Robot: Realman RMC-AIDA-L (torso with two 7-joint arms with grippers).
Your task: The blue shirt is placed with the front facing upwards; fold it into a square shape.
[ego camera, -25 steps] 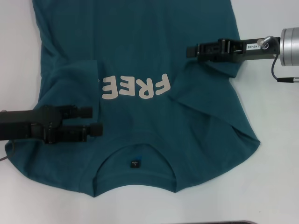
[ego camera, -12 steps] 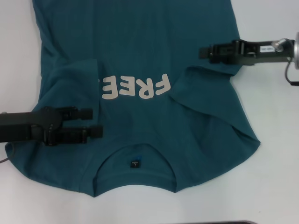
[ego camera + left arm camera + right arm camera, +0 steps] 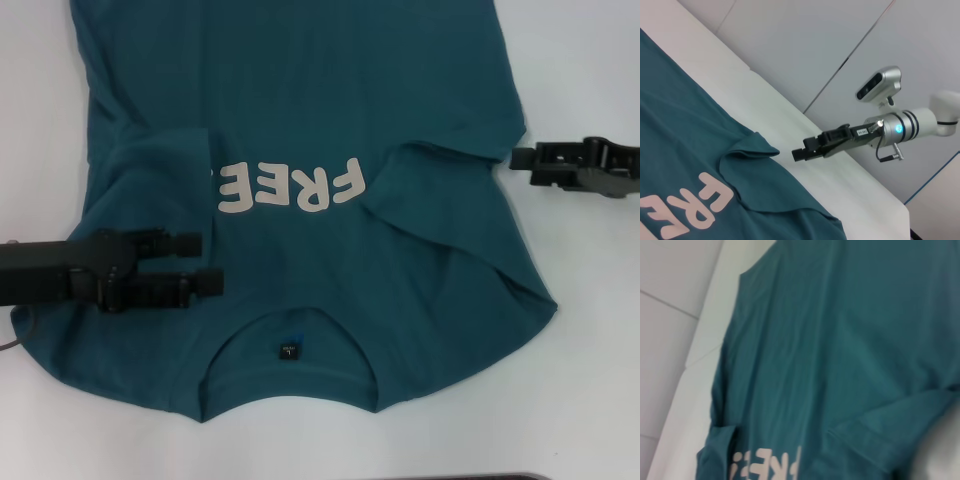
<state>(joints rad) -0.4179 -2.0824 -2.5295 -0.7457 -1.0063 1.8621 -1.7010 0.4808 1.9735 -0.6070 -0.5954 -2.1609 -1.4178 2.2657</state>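
Your shirt (image 3: 300,130) is limp and light; pinch its hem. Left claw (image 3: 200,262) at nine o'clock gapes empty; right claw (image 3: 520,158), three o'clock, is part open, empty.

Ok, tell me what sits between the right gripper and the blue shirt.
Nothing: in the head view only a narrow strip of bare white table separates the right gripper from the edge of the blue shirt. The left wrist view shows the same gap.

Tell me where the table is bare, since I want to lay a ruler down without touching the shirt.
Bare table lies right of the blue shirt, below the right gripper, and along the near edge under the collar. The left side is crowded: the left gripper hangs over the sleeve.
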